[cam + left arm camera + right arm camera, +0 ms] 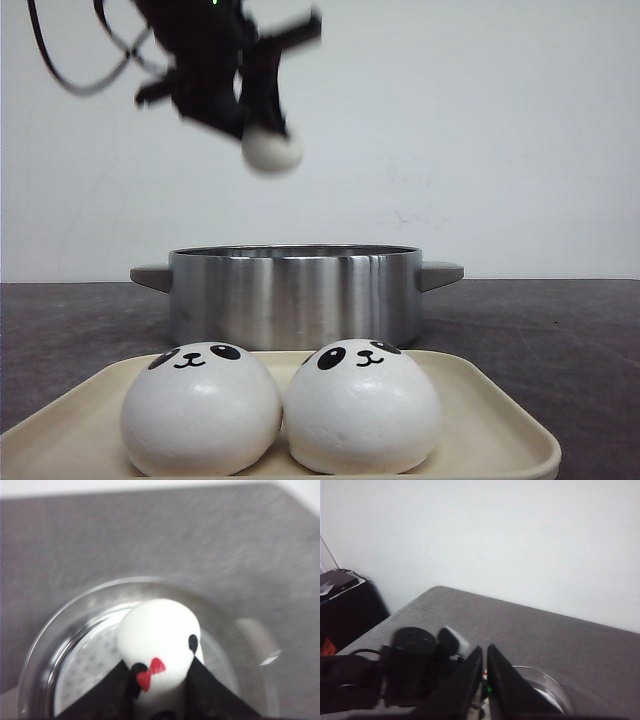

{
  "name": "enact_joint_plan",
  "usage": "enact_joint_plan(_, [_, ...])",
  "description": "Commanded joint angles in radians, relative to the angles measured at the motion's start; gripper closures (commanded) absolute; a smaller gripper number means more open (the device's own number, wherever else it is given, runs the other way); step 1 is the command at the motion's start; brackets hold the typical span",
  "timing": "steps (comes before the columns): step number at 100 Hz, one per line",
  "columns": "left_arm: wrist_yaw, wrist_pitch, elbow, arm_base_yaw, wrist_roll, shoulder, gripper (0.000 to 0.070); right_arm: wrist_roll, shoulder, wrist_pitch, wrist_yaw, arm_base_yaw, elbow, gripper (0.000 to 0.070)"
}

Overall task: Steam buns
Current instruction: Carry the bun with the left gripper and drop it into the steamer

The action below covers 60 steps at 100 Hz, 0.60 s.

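Gripping a white bun (159,645) high above the steel pot (295,295), the left gripper (262,125) clamps it tight. Right gripper (485,672) fingers nearly touch, holding nothing. Two panda buns (200,408) sit on the tray (490,425).

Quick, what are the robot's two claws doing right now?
Left gripper: closed, holding a round white bun above the steel pot.
Right gripper: closed, holding nothing.

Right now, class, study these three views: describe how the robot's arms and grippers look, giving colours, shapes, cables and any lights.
Both are matt black. The left gripper has flat, tapering fingers; black cables loop from its blurred arm. The right gripper has narrow wedge-shaped fingers. A small green light glows on the left arm.
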Motion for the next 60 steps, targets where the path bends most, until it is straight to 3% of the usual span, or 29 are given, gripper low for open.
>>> enact_joint_plan(1, [-0.003, 0.008, 0.01, 0.004, 0.018, 0.066, 0.069, -0.014, 0.016, 0.005, 0.004, 0.011, 0.014, 0.0693])
enact_joint_plan(24, [-0.003, -0.005, 0.01, 0.026, 0.017, 0.208, 0.0643, -0.032, 0.026, -0.014, 0.003, 0.011, 0.014, 0.0693])
enact_joint_plan(31, [-0.004, -0.007, 0.01, 0.026, 0.017, 0.222, 0.0506, -0.033, 0.026, -0.016, 0.003, 0.011, 0.014, 0.0693])
enact_joint_plan(41, [-0.003, 0.001, 0.01, 0.026, 0.016, 0.221, 0.0184, -0.035, 0.025, -0.024, 0.003, 0.011, 0.014, 0.0693])
enact_joint_plan(45, [-0.003, 0.011, 0.011, 0.026, 0.017, 0.22, 0.0094, -0.035, 0.025, -0.029, 0.003, 0.011, 0.014, 0.0693])
enact_joint_plan(49, [-0.003, 0.009, 0.017, 0.026, 0.018, 0.22, 0.0057, -0.035, 0.025, -0.036, 0.003, 0.011, 0.014, 0.0693])
enact_joint_plan(60, [-0.003, -0.02, 0.043, 0.026, 0.018, 0.216, 0.0059, -0.042, 0.032, -0.058, 0.005, 0.011, 0.013, 0.0693])
